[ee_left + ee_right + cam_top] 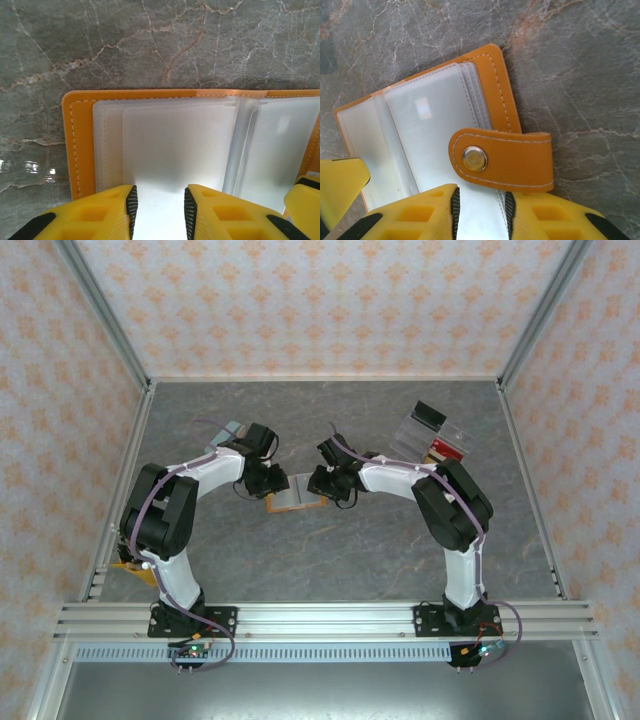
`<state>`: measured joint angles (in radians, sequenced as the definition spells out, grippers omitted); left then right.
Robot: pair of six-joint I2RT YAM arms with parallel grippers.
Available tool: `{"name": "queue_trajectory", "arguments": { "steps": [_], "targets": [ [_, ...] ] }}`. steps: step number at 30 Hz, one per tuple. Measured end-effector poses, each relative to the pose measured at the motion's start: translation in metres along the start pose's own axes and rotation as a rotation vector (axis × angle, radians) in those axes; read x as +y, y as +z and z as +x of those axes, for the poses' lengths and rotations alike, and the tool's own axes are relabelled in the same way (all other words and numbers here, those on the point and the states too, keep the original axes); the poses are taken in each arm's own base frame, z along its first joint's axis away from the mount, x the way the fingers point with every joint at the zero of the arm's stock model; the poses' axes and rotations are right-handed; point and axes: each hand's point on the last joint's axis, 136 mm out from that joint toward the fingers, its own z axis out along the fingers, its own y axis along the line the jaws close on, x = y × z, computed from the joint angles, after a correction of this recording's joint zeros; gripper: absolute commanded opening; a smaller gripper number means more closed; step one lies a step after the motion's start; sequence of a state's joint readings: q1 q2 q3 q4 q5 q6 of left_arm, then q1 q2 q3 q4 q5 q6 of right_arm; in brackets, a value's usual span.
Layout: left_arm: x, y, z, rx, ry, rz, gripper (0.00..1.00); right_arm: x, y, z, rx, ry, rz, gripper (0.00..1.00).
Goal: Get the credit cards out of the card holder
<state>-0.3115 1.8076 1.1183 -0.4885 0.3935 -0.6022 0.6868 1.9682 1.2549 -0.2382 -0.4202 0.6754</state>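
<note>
the open card holder [295, 492] lies flat mid-bench [400, 560], left jaws and right jaws narrowly spread over its pockets [175, 145].

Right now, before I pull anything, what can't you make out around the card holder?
- Left wrist view: whether the pockets of the card holder hold credit cards; milky plastic and glare hide it.
- Right wrist view: the pocket openings beneath the strap, which covers them.
- Top view: the card holder's open pages, too small and crowded by the left gripper and right gripper.
</note>
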Motion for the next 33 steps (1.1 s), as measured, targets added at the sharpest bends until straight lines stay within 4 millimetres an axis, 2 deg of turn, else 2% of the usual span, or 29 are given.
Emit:
{"name": "queue_trajectory", "arguments": {
  "steps": [6,30,33],
  "targets": [
    [0.003,0.002,0.0,-0.002,-0.001,-0.01,0.31,0.002,0.0,0.002,0.015,-0.008,-0.012,0.27],
    [0.003,0.002,0.0,-0.003,0.008,-0.009,0.3,0.022,-0.001,0.007,0.055,-0.025,-0.109,0.27],
    [0.003,0.002,0.0,-0.003,0.012,-0.009,0.29,0.022,-0.001,0.007,0.055,-0.025,-0.109,0.24]
  ]
}}
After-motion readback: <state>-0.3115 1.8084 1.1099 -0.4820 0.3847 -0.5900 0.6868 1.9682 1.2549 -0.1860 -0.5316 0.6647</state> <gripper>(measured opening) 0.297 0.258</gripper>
